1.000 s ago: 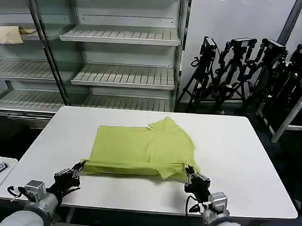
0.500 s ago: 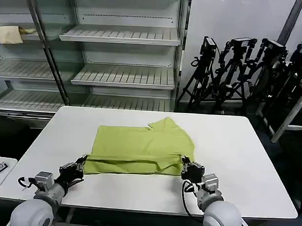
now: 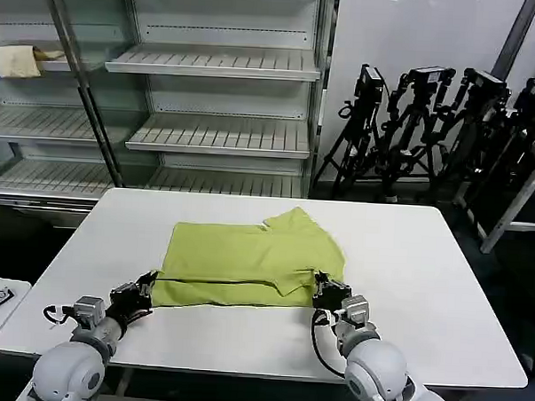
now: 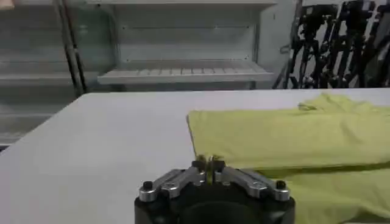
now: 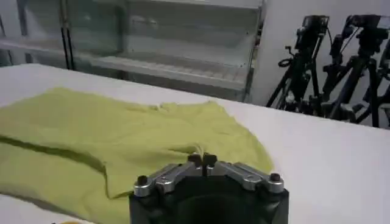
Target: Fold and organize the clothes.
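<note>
A: Two grippers at the near hem. The left gripper (image 3: 145, 287) sits at the near-left corner of the T-shirt (image 3: 247, 262), the right gripper (image 3: 325, 290) at the near-right corner.

B: Jaw state?

A: Left wrist view: the left gripper (image 4: 209, 165) has its fingertips pressed together on a bit of lime fabric. Right wrist view: the right gripper (image 5: 202, 160) is likewise closed, pinching the hem of the T-shirt (image 5: 109, 146).

B: Garment position?

A: Centre of the white table (image 3: 425, 261), lying flat, with a raised layer along the near edge between the two grippers (a dark fold line runs across it). One sleeve points towards the far right.

B: Surroundings?

A: Metal shelving (image 3: 211, 65) beyond the table, tripods (image 3: 430, 128) to the right of it.
</note>
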Tool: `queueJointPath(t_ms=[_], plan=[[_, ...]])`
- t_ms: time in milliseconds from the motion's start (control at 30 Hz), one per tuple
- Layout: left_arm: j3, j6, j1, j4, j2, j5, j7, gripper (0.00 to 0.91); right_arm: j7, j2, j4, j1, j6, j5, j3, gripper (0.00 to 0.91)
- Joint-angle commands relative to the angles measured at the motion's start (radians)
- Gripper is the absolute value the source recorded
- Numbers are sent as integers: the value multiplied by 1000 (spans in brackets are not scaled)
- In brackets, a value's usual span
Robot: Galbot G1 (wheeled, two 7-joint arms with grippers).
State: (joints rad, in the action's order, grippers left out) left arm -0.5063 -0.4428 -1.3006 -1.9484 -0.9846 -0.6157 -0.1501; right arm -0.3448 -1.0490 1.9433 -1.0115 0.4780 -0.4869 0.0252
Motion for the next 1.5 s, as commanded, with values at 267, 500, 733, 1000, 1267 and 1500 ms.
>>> queueJointPath(t_ms=[267,500,733,1000,1267,1500], plan=[[-38,6,-81,-58,-24,2,-5,907,2,3,62,-93,-26,45,49,907],[-45,8,-160,-101,-46,-15,-6,907,-13,44,133,-196,-24,3,165,907],[-13,6,-112,-30,-57,-6,-8,907,-18,62,86,-242,-11,-68,214,907],[24,12,-64,28,-60,-5,-8,30,-15,60,82,-258,0,-93,200,0],[38,5,-61,43,-67,-17,4,30,-13,58,75,-247,-6,-102,184,0],[29,-2,-76,32,-59,-45,4,30,-12,62,86,-247,-7,-102,183,0]])
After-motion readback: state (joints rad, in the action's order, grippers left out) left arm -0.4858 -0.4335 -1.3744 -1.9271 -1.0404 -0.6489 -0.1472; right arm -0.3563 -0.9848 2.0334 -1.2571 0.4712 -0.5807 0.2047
